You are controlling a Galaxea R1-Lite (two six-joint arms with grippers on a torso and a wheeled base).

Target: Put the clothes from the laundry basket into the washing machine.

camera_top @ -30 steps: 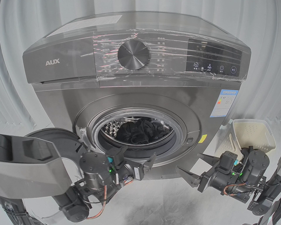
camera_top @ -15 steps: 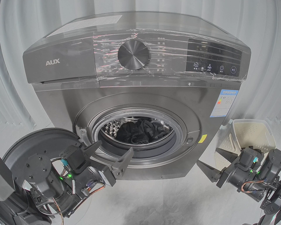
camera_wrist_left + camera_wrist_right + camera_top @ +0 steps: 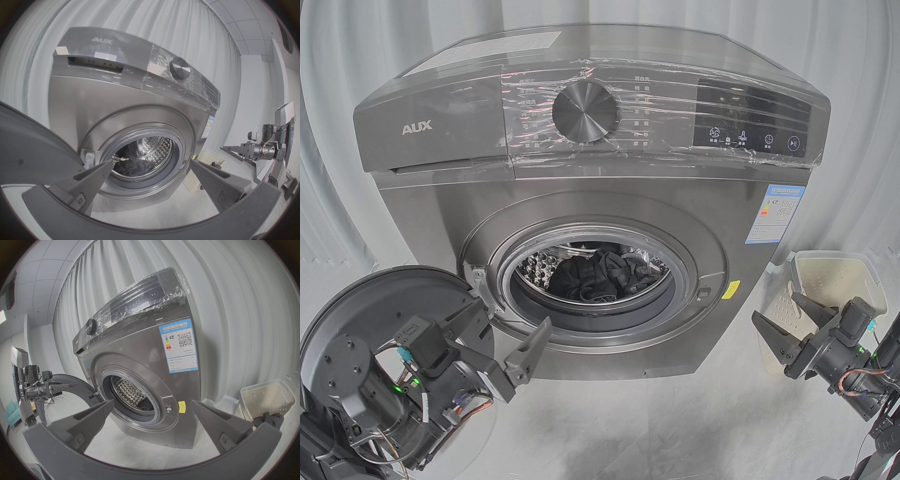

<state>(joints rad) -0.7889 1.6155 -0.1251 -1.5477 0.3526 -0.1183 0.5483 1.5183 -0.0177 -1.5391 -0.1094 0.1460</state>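
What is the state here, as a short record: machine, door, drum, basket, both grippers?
machine: front-loading washing machine, facing the robot
door: swung open to the robot's left
drum: dark clothes piled inside
basket: pale laundry basket on the floor at the machine's right side; a dark garment shows at its near side
left gripper: open, empty, low by the door
right gripper: open, empty, in front of the basket

floor (image 3: 650,425) pale | washing machine (image 3: 437,206) standing | laundry basket (image 3: 831,253) just beside machine
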